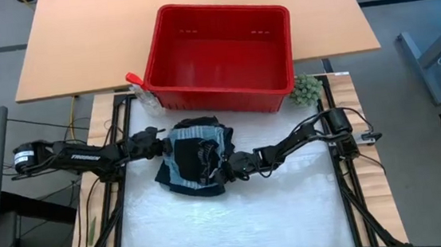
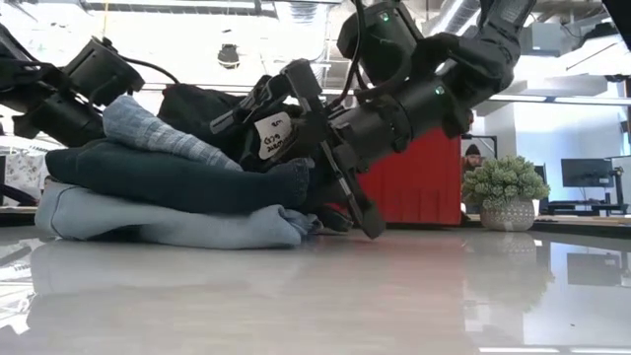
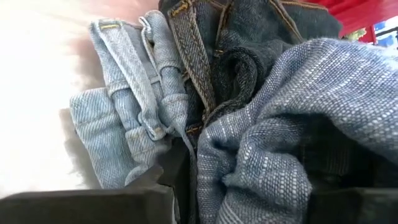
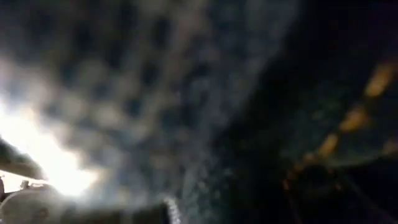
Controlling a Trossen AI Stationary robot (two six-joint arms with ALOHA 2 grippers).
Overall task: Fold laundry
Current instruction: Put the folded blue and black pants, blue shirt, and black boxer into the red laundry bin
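The laundry (image 1: 195,158) is a stack in the middle of the white table top. In the low view light blue jeans (image 2: 168,222) lie at the bottom, dark navy jeans (image 2: 168,177) on them, then a grey-blue striped cloth (image 2: 148,128) and a black garment with a white tag (image 2: 271,133). My left gripper (image 1: 162,147) is at the stack's left end and my right gripper (image 1: 223,170) at its right end. Both are closing on the cloth. The right wrist view is filled with blurred dark cloth. My left gripper comes from the table's left, slanting down, into the stack's left end. The grey-blue striped cloth's bunched edge (image 3: 267,168) and the jeans' waistbands (image 3: 186,112) lie between its fingers (image 3: 87,205); how many layers, I cannot tell. The stack rests on the table. My right gripper comes from the table's right, slanting down, onto the stack's right end. One finger (image 2: 251,104) lies over the black garment beside its white tag (image 2: 273,138). The other finger is hidden behind the cloth, so which layers it has cannot be told. The stack rests on the table.
A red plastic basket (image 1: 218,56) stands on the wooden table behind the work surface. A small green potted plant (image 1: 307,89) sits at its right corner. Bare white surface (image 1: 237,226) lies in front of the stack. A person (image 2: 475,158) shows far off in the room.
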